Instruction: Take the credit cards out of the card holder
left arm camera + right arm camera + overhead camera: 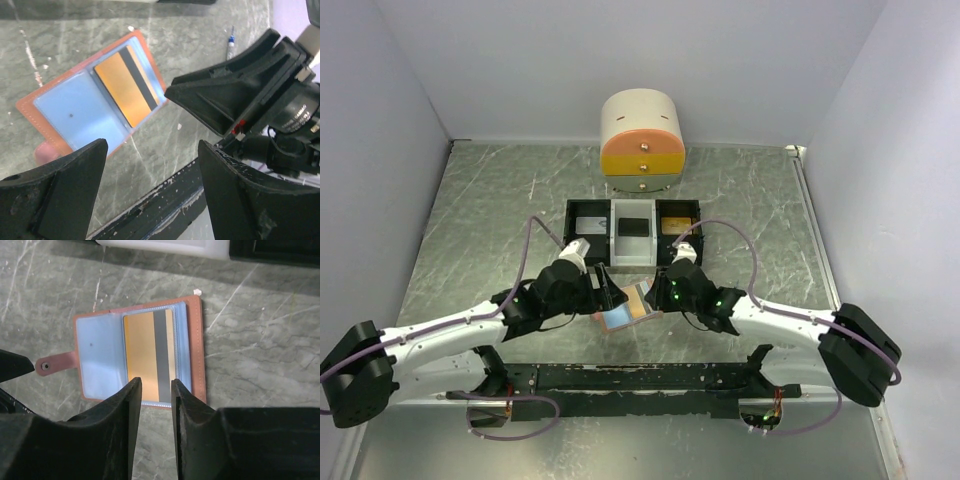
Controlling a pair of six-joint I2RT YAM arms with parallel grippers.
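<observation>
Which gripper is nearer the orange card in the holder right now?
Right. The right gripper, fingers narrowly parted, sits at the edge of the orange card; the left gripper, fingers wide, hangs off the snap-tab side of the card holder.

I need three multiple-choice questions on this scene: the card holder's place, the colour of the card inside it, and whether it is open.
1. Where does the card holder lie?
A inside a tray
B on the table, in front of the trays
C on top of the trays

2. What colour is the card in it?
A orange-gold with a dark stripe
B green
C white

3. The card holder is:
A snapped shut
B standing on edge
C open flat

Answers:
1 B, it rests on the bare marbled top.
2 A, both wrist views show this colour.
3 C, its blue lining faces up.
</observation>
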